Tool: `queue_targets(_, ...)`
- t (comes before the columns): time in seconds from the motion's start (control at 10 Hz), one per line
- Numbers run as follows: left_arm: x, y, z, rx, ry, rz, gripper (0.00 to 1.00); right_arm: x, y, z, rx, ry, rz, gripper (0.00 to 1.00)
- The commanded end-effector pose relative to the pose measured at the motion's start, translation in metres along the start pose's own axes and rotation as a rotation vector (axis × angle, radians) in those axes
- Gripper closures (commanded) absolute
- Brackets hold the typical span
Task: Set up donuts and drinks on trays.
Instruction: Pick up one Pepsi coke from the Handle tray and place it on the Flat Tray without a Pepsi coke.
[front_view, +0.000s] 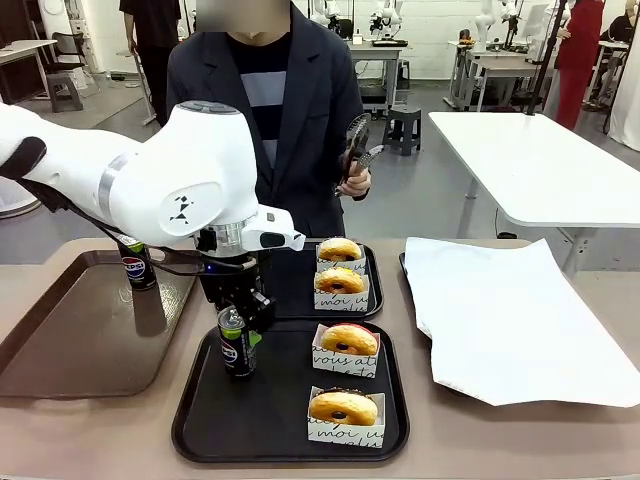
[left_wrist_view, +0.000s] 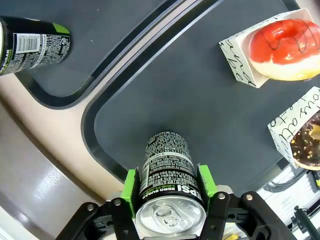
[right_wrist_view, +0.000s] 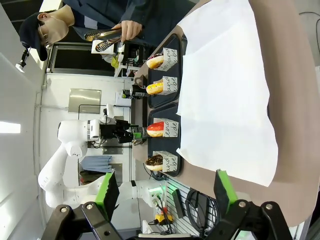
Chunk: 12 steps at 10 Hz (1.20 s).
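1. The left gripper (left_wrist_view: 169, 192) pinches a slim dark soda can (front_view: 235, 345) with a silver top between its green pads, just above the near black plastic tray (front_view: 210, 425).
2. The right gripper (right_wrist_view: 167, 192) stands spread and holds nothing.
3. Beside the can sit sleeved ring donuts (front_view: 349, 340); another can (front_view: 137, 268) stands on the brown tray (front_view: 60, 350).
4. Risk: if the can is released while tilted, I think it may tip toward the donuts.

A grey floor (front_view: 420, 190) is seen behind the work table. A white table (front_view: 540, 165) is placed at right, a dark stool (front_view: 403, 128) beyond it. White walls and further benches (front_view: 490, 60) are lit evenly.
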<state>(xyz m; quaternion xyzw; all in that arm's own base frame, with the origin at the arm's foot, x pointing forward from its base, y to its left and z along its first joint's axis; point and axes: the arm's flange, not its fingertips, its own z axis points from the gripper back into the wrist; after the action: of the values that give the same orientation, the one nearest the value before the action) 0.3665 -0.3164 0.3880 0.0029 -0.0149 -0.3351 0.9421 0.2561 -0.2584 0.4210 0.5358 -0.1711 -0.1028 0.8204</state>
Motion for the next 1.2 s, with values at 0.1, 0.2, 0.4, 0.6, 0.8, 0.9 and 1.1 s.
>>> queue_targets(0.1, 0.004, 0.001, 0.0, 0.035, -0.028, 0.002, 0.42, 0.001, 0.0, 0.0, 0.017, -0.007, 0.017, 0.0)
queue_targets(0.2, 0.003, 0.001, 0.002, 0.031, -0.031, 0.002, 0.04, 0.001, 0.0, 0.0, 0.017, -0.007, 0.017, 0.0)
queue_targets(0.4, -0.003, 0.001, 0.012, 0.015, -0.047, 0.017, 0.0, 0.001, 0.0, 0.0, 0.017, -0.007, 0.017, 0.0)
queue_targets(0.6, -0.01, 0.01, 0.038, 0.02, -0.056, 0.026, 0.1, 0.001, 0.0, 0.0, 0.017, -0.007, 0.017, 0.0)
queue_targets(0.8, -0.025, 0.018, 0.064, -0.006, -0.044, 0.046, 0.0, 0.001, 0.0, 0.0, 0.017, -0.007, 0.017, 0.0)
queue_targets(0.9, -0.037, 0.018, 0.071, -0.015, -0.046, 0.068, 0.0, 0.001, 0.0, 0.0, 0.017, -0.007, 0.017, 0.0)
queue_targets(1.1, -0.049, 0.018, 0.078, -0.062, -0.022, 0.072, 0.0, 0.001, 0.0, 0.0, 0.017, -0.007, 0.017, 0.0)
